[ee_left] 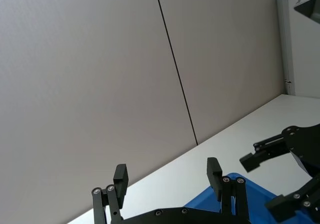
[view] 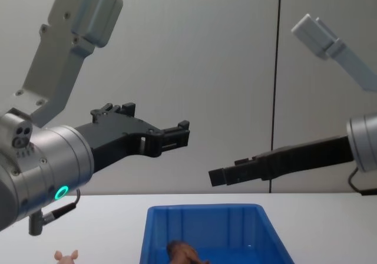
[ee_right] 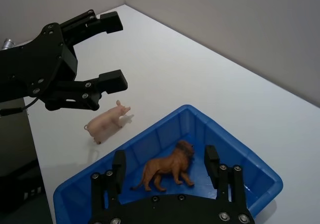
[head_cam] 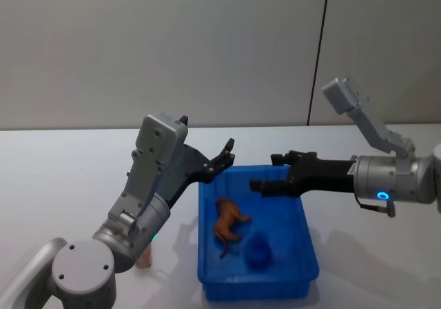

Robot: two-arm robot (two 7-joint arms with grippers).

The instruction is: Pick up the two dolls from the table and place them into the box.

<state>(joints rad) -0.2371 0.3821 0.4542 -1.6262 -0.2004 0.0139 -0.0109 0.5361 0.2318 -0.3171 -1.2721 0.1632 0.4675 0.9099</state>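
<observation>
The brown doll (head_cam: 229,223) is lying inside the box (head_cam: 207,281), on its floor toward the left wall, and in the head view it appears to be lying on its side. The box is resting on the white desk (head_cam: 55,178).

The pink doll (ee_right: 107,124) is standing on the desk outside the box, off its left side, near the box but not touching it. In the head view it is showing partly behind the left arm's lower joint, and in the chest view it is peeking in at the bottom edge, left of the box.

The left gripper (head_cam: 219,161) is hovering in the air at the far left corner of the box, well above the rim. Its fingers (ee_left: 120,176) are spread wide apart and are holding nothing.

The right gripper (head_cam: 267,172) is reaching in from the right and hanging above the far part of the box, higher than the brown doll and clear of it. Its fingers (ee_right: 211,156) are likewise spread apart and empty, and they are pointing toward the left gripper across a gap.
</observation>
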